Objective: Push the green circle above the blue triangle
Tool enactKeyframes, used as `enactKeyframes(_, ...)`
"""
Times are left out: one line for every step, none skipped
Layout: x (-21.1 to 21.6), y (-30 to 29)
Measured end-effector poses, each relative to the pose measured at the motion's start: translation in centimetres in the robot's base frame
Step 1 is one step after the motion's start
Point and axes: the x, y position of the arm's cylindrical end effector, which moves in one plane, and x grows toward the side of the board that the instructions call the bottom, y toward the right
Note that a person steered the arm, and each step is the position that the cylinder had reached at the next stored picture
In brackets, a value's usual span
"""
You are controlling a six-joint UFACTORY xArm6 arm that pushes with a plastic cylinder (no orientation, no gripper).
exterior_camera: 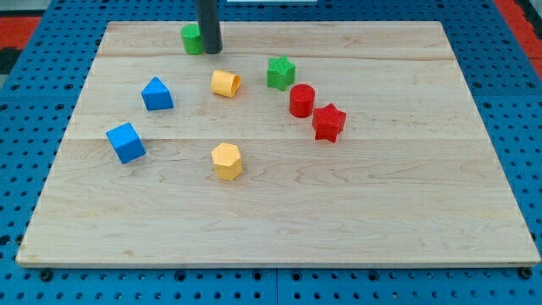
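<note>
Here my tip, a bare dark rod holding nothing, touches the right side of the green circle block near the wooden table's top edge. The blue triangle block lies below, toward the left edge.
</note>
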Motion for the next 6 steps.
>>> enactKeyframes(-1.4,2.3)
enactKeyframes(-3.2,2.3)
enactKeyframes(-3.3,-1.1)
enactKeyframes(2.4,-5.5)
enactKeyframes(2.0,1.2)
enactKeyframes(4.0,6.7)
